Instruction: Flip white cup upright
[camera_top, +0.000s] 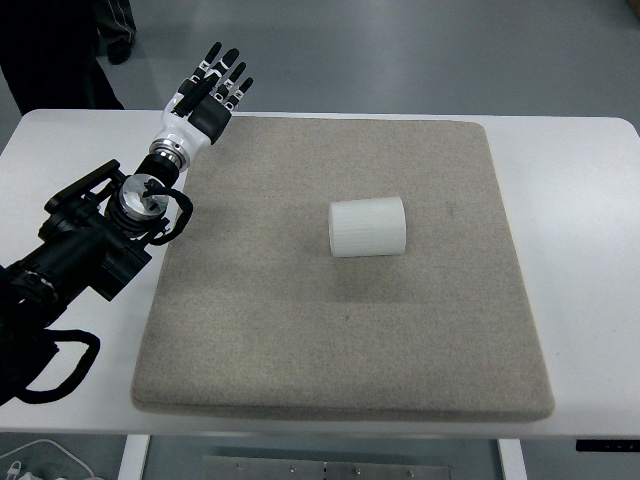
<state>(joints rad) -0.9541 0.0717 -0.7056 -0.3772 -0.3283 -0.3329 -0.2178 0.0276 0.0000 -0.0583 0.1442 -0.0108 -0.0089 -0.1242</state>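
Robot hand: the left robot hand (212, 88) reaches in from the left edge and sits over the far left corner of the mat, its fingers (226, 66) stretched out straight and slightly fanned, pointing away from the robot.
Grip: wide, with nothing between the fingers and the palm; it holds nothing and does not touch the cup.
Arm: the black left arm (85, 240) runs from the lower left edge up to the white wrist, crossing the left side of the tabletop.
Cup: the white cup (367, 227) lies on its side near the middle of the mat, well apart from the robot hand, to the hand's right and nearer the robot; its long axis runs left to right. Which end is the mouth I cannot tell.
Mat: a grey felt mat (300, 340) covers most of the tabletop and carries the cup.
Tabletop: a white tabletop (580, 250) shows as a bare margin around the mat.
Person: dark trouser legs (60, 50) stand beyond the far left corner, behind the robot hand.
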